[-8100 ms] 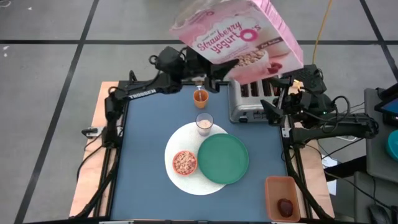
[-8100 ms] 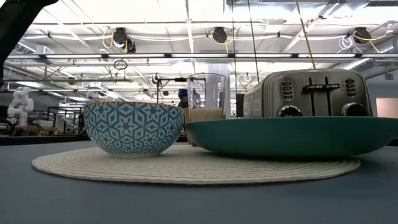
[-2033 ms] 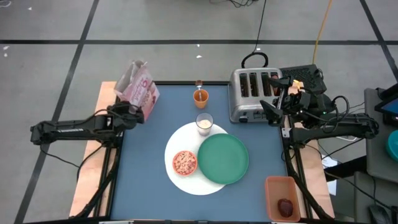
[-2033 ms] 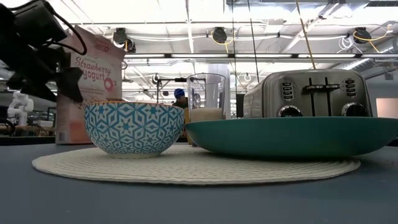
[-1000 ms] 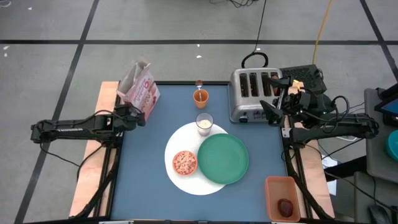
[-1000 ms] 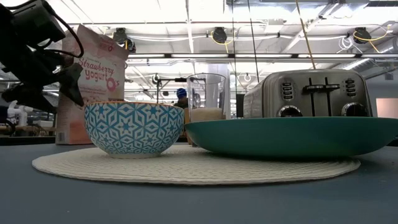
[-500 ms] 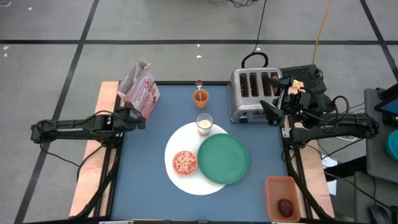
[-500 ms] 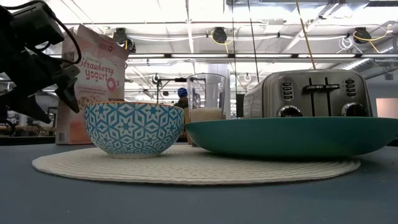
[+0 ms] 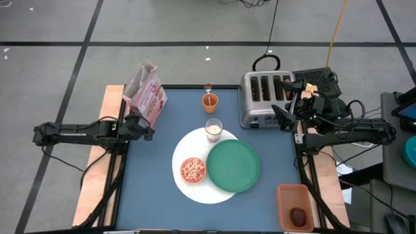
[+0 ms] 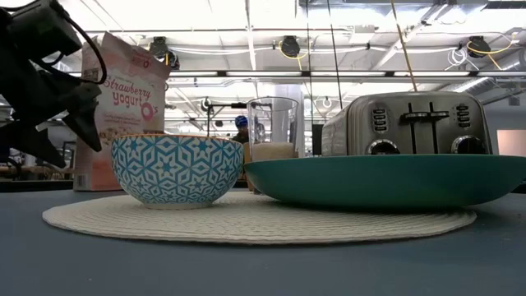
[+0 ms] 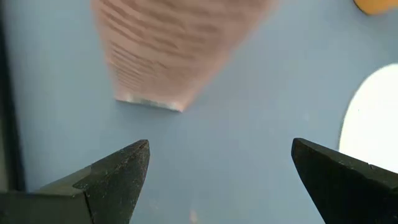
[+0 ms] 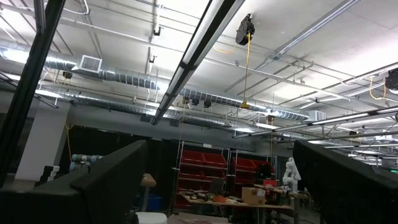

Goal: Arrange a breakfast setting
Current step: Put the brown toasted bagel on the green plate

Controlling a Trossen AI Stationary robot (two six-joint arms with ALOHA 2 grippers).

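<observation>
A large white round placemat (image 9: 195, 185) lies mid-table. On it rest a green plate (image 9: 233, 166) and a small bowl (image 9: 193, 169) of cereal, blue-and-white patterned outside (image 10: 177, 168). A milk glass (image 9: 214, 129) stands at the white placemat's far rim, with an orange cup (image 9: 209, 101) beyond it. A dark red fruit (image 9: 298, 216) lies in an orange tray (image 9: 286, 195) at the near right. My left gripper (image 9: 144, 128) hangs open at the table's left edge, just near of the pink cereal box (image 9: 146, 97), with nothing between its fingers (image 11: 118, 174). My right gripper (image 12: 221, 168) is open, raised at the right by the toaster.
A silver four-slot toaster (image 9: 263, 99) stands at the far right, and its cord runs off the far edge. The cereal box stands upright on the far-left corner. Bare blue tabletop (image 9: 153, 188) lies left of and nearer than the placemat.
My left gripper has swung its fingers away from the cereal box toward the table's near side and tipped them further down, having opened and let the box go. The box, held in the air before, now stands on the far-left corner.
</observation>
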